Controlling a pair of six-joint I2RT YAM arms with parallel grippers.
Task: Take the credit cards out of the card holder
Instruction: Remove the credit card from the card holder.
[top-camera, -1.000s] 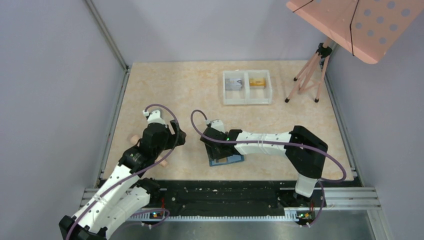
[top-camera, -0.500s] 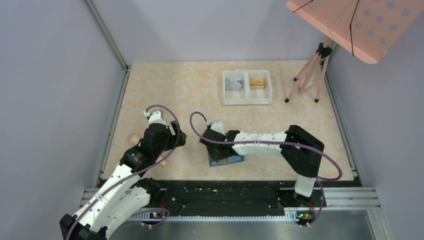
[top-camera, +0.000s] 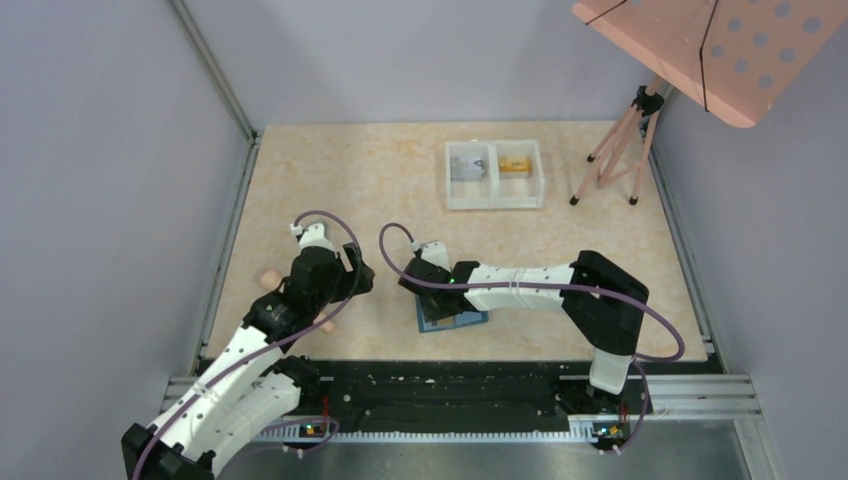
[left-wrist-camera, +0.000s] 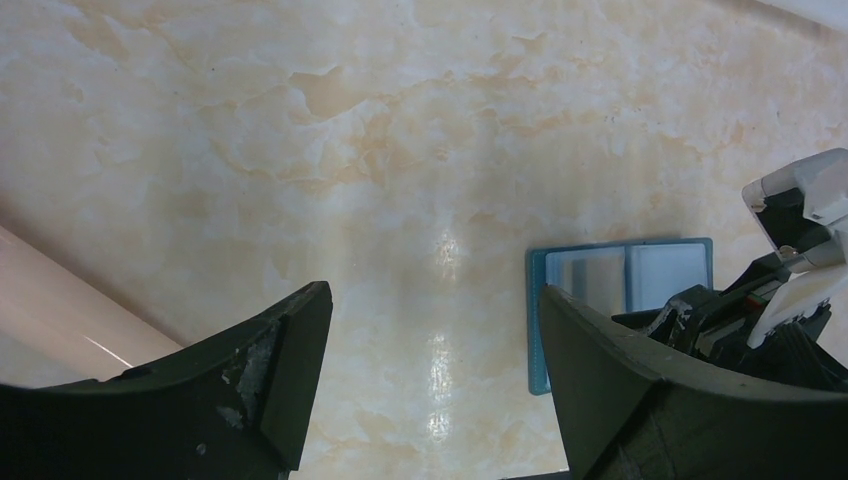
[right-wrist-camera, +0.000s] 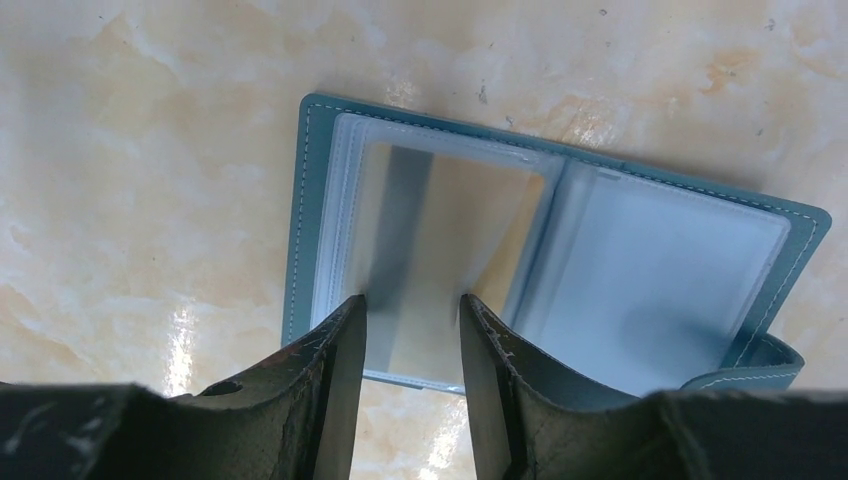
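At the near edge of the beige marbled table (top-camera: 330, 180), find the small teal-blue bifold card holder (right-wrist-camera: 560, 250) spread open, clear pockets up, with what looks like a shiny card (right-wrist-camera: 450, 230) in its left pocket. Note the right pincer (right-wrist-camera: 410, 350) on that pocket's near edge, jaws drawn in from wider a second ago, roughly half closed, nothing plainly pinched yet. Reads as the start of a pull. Just left, see the left pincer (left-wrist-camera: 435, 310) wide and empty above bare table. Farther back, spot the white two-compartment tray (top-camera: 494, 203) holding a greyish card (top-camera: 465, 168) and an orange-gold card (top-camera: 515, 163).
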